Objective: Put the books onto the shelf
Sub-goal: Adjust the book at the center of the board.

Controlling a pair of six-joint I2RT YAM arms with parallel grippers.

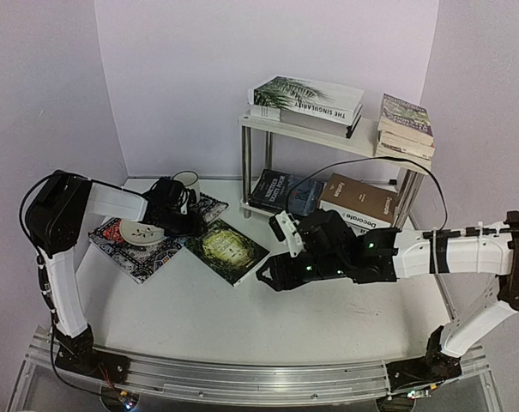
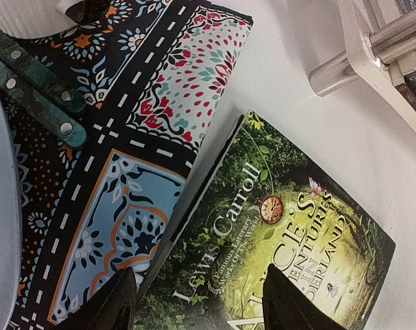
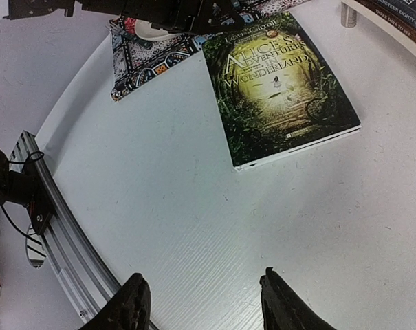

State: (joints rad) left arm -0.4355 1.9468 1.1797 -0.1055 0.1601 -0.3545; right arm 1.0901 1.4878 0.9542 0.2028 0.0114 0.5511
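A green Alice in Wonderland book (image 1: 227,249) (image 2: 276,234) (image 3: 276,82) lies flat on the table, its top edge against the patterned placemat (image 1: 143,249). My left gripper (image 1: 190,225) (image 2: 204,311) hovers open at that edge, one finger over the placemat and the other over the cover. My right gripper (image 1: 272,273) (image 3: 204,306) is open over bare table just in front of the book's near right corner. The shelf (image 1: 257,123) at the back right carries a palm-leaf book (image 1: 306,94) and a stack (image 1: 405,129) on top. Dark books (image 1: 280,190) and a brown one (image 1: 359,199) fill its lower tier.
A white plate (image 1: 141,233), a green-handled knife (image 2: 36,89) and a mug (image 1: 187,179) sit on or by the placemat (image 2: 146,137). A metal shelf leg (image 2: 345,65) stands close behind the green book. A metal rail (image 1: 242,378) (image 3: 56,227) runs along the table's near edge.
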